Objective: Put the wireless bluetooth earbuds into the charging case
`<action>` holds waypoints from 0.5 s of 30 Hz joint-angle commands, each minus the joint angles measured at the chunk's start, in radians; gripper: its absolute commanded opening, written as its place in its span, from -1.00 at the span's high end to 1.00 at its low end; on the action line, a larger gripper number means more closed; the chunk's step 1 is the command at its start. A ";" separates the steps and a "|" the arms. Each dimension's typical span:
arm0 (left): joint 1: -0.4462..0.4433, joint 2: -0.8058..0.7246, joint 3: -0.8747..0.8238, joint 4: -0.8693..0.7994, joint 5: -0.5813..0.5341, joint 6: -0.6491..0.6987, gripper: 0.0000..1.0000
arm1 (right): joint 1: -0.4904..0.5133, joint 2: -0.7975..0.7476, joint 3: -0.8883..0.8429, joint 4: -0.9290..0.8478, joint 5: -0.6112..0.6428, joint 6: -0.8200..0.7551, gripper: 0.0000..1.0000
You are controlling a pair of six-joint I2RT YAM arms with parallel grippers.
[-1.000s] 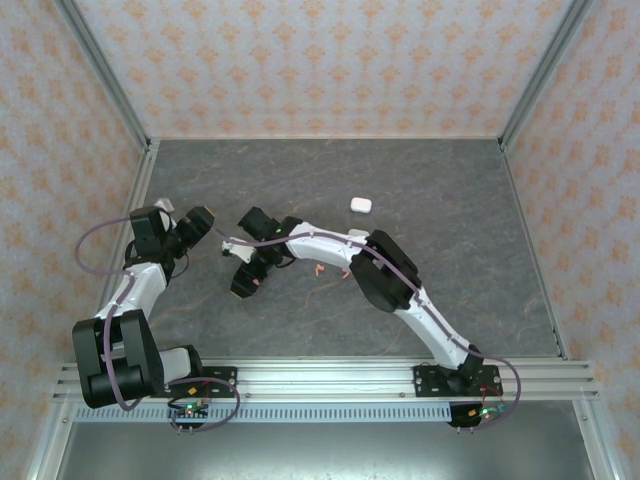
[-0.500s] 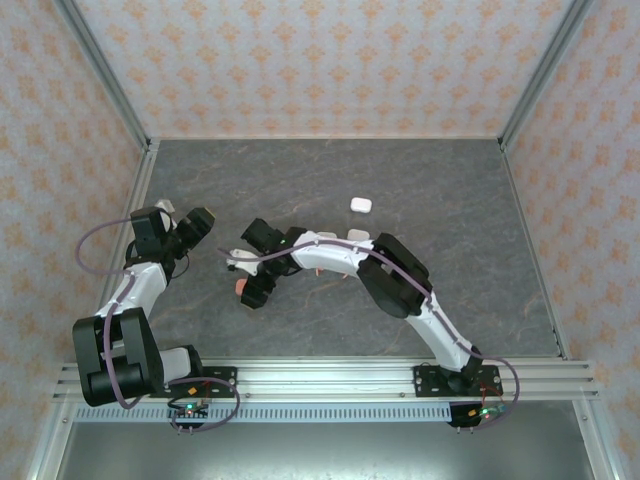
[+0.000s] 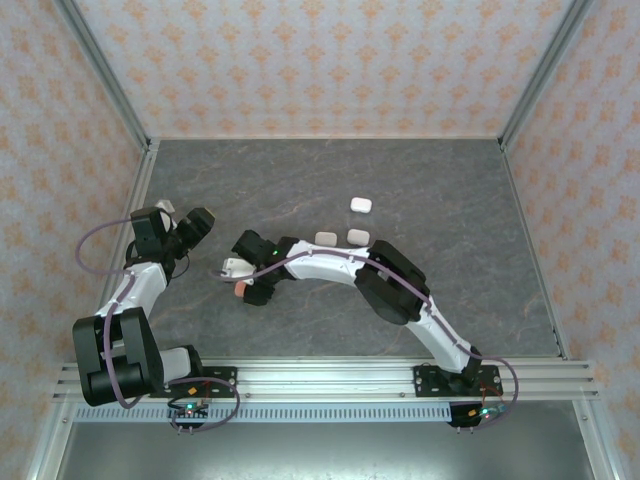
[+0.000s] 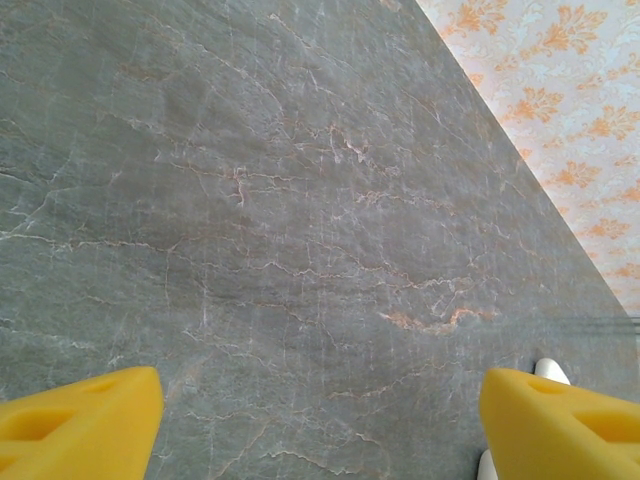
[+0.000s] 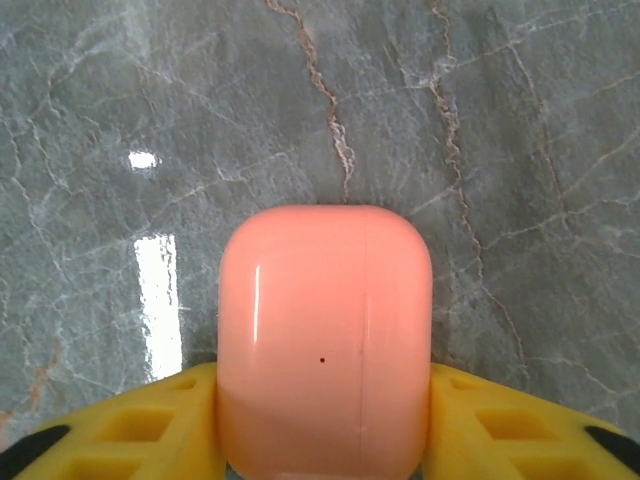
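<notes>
**Gripped: coral charging case (image 5: 325, 300), base cut off**

The right pincer (image 5: 325, 385) appears clamped on the case, which sits between its fingers (lower edge out of frame). The left pincer (image 4: 320, 420) gapes wide; something white (image 4: 548, 368), half hidden, lies just beside it.

Charging case (image 5: 325, 340) between the right gripper's (image 5: 325, 392) fingers, left gripper (image 3: 198, 224) farther left; behind-right on the table (image 3: 460, 260), left case (image 3: 326, 238) beside right case (image 3: 357, 236), rear case (image 3: 361, 204) behind them.

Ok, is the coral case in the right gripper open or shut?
Shut. In the right wrist view the coral case shows a smooth closed shell with only a thin seam.
</notes>
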 commanded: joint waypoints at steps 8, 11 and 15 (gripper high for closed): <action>-0.005 -0.028 -0.012 0.047 0.112 -0.049 -0.64 | -0.039 -0.211 -0.161 0.048 0.046 0.060 0.22; -0.054 -0.069 -0.004 0.022 0.135 -0.049 -0.64 | -0.076 -0.354 -0.267 0.108 0.052 0.093 0.22; -0.136 -0.131 0.023 0.003 0.186 -0.041 -0.60 | -0.132 -0.545 -0.415 0.168 0.083 0.107 0.22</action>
